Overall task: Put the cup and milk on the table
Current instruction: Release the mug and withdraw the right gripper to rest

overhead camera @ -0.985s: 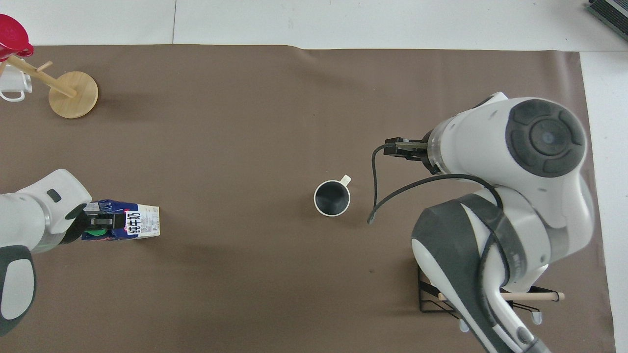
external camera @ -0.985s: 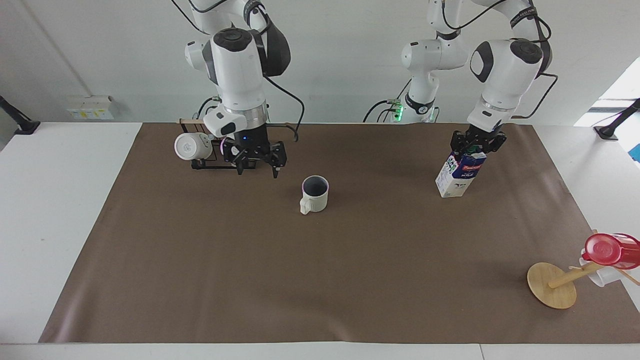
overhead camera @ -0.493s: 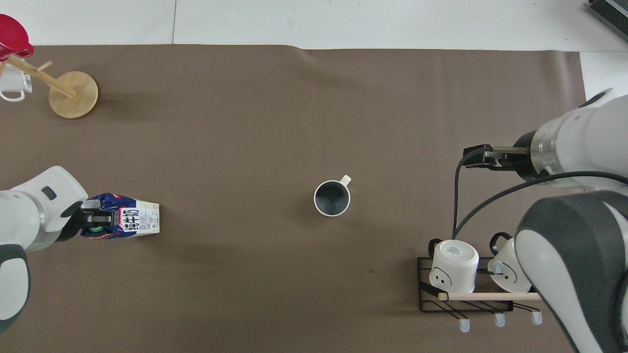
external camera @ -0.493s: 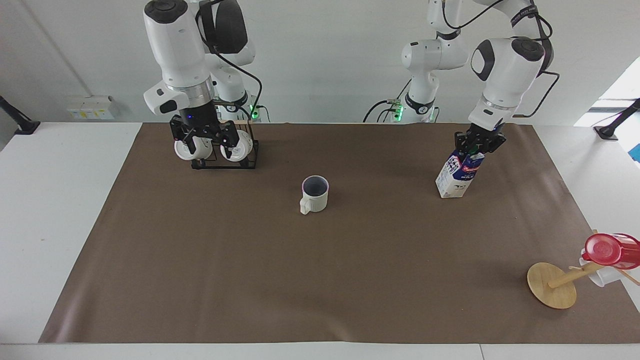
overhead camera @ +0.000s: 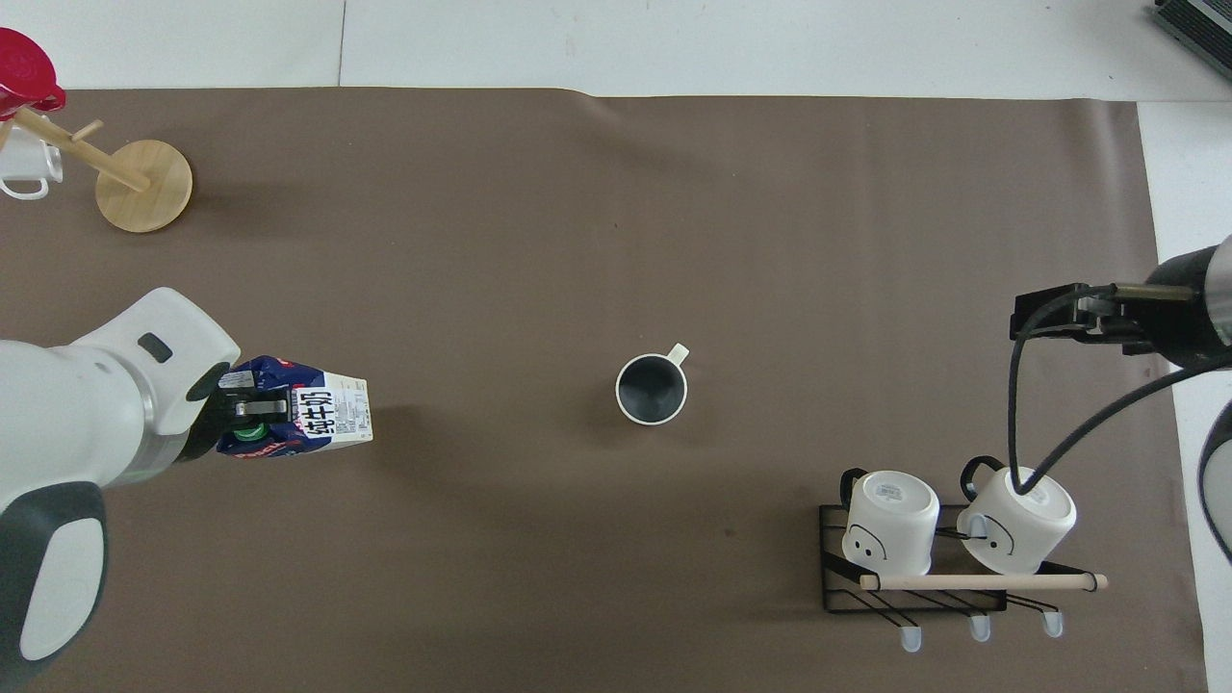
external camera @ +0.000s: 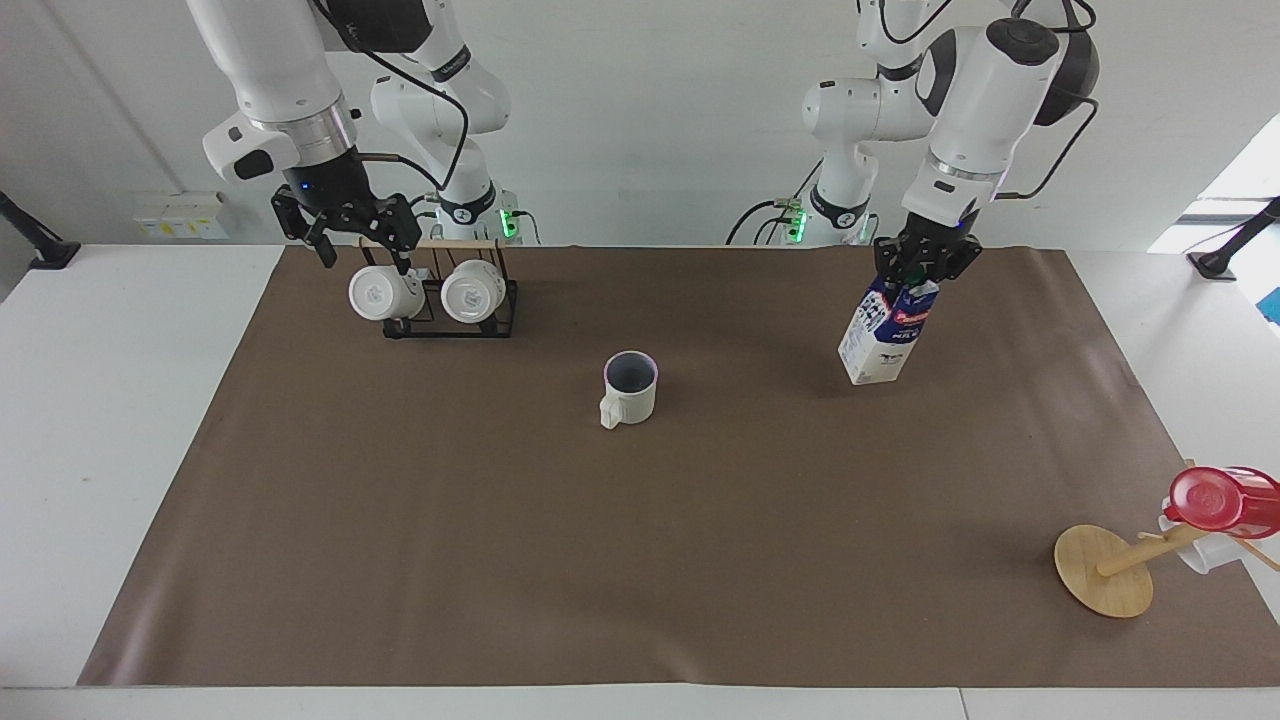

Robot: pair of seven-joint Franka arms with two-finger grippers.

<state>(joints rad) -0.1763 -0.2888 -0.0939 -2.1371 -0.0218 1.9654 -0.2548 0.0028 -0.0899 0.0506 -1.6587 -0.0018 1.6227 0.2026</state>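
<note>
One carton left — left end effector (external camera: pixel 922 262) was clamped on the milk (external camera: pixel 882 340) (tilted); level it before lowering beside the cup (external camera: pixel 630 388).

Plain white wall (external camera: pixel 680 120), bright window (external camera: pixel 1235 190)

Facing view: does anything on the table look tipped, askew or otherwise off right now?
Yes. The wooden cup tree at the left arm's end stands upright, a red cup on its pegs. The milk hangs tilted in the left gripper. The cup stands upright.
</note>
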